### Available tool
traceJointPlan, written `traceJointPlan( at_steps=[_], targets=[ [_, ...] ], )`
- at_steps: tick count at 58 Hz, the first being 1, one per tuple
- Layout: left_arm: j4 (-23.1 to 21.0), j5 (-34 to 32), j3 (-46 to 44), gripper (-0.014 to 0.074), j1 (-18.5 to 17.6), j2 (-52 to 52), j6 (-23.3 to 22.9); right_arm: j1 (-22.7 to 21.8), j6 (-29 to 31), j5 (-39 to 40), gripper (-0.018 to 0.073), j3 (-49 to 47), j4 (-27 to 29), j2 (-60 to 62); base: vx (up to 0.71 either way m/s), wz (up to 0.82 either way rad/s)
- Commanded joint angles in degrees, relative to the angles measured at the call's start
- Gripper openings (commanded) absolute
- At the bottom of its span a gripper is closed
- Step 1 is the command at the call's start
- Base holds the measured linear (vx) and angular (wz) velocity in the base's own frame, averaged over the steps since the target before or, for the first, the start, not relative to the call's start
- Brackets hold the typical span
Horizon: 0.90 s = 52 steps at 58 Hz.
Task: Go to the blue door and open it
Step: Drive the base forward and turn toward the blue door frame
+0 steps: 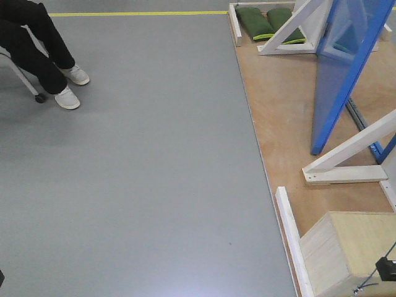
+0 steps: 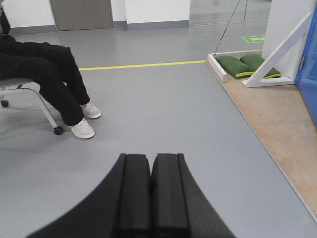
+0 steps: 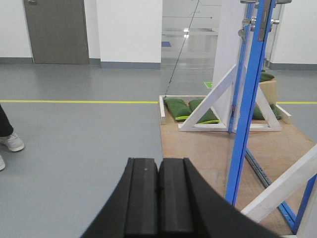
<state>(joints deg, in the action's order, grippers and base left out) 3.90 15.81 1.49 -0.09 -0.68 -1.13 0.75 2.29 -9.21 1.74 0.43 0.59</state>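
Right wrist-mounted: grey floor (image 3: pixel 74 148), platform (image 3: pixel 198 148), blue door (image 3: pixel 244 124); left hand (image 2: pixel 151 159), right hand (image 3: pixel 159 163) closed.

Grey floor (image 1: pixel 154 173), yellow tape line (image 1: pixel 136 13) across it, white walls (image 3: pixel 129 29) with grey skirting (image 3: pixel 131 65), grey door (image 3: pixel 54 29) at back, plywood platform (image 1: pixel 278 124) right

One blue door (image 1: pixel 337 74), two white shoes (image 1: pixel 67 98), one wooden box (image 1: pixel 349 247).
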Motion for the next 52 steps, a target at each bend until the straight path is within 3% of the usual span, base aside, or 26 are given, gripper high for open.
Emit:
traceJointPlan(
  at_steps=[1, 52],
  targets=[
    [-0.1, -4.9, -1.5, 0.0073, -0.4, -0.7, -0.4, -0.3, 0.1, 4.3, 0.0012, 0.1, -0.4, 0.8, 0.34, -0.13],
    [-0.1, -4.9, -1.5, 0.0073, -0.4, -0.7, -0.4, -0.3, 0.1, 4.1, 0.0012, 0.1, -0.4, 0.8, 0.40, -0.05]
  ],
)
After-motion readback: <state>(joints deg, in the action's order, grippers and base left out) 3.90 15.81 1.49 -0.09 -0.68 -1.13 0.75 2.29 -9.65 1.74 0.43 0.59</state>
